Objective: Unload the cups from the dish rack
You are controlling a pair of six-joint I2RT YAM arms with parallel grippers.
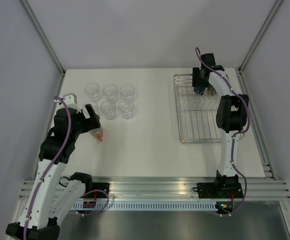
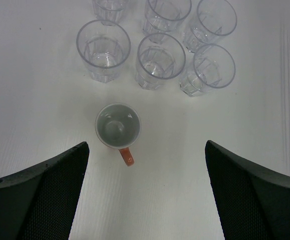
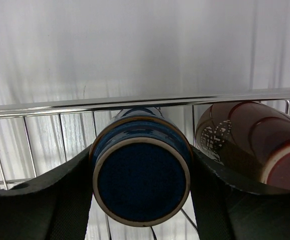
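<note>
Two tools | right tool [image 3: 140, 170] clamps dark blue mug [image 3: 140, 185] in dish rack [image 3: 44, 108] | left tool [image 2: 146, 145] wide above orange mug [image 2: 117, 125]

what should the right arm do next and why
Probably lift the dark blue mug straight up out of the dish rack: the right gripper is pressed against both its sides, and the brown mug lies close beside it, so a sideways pull risks a knock.
</note>
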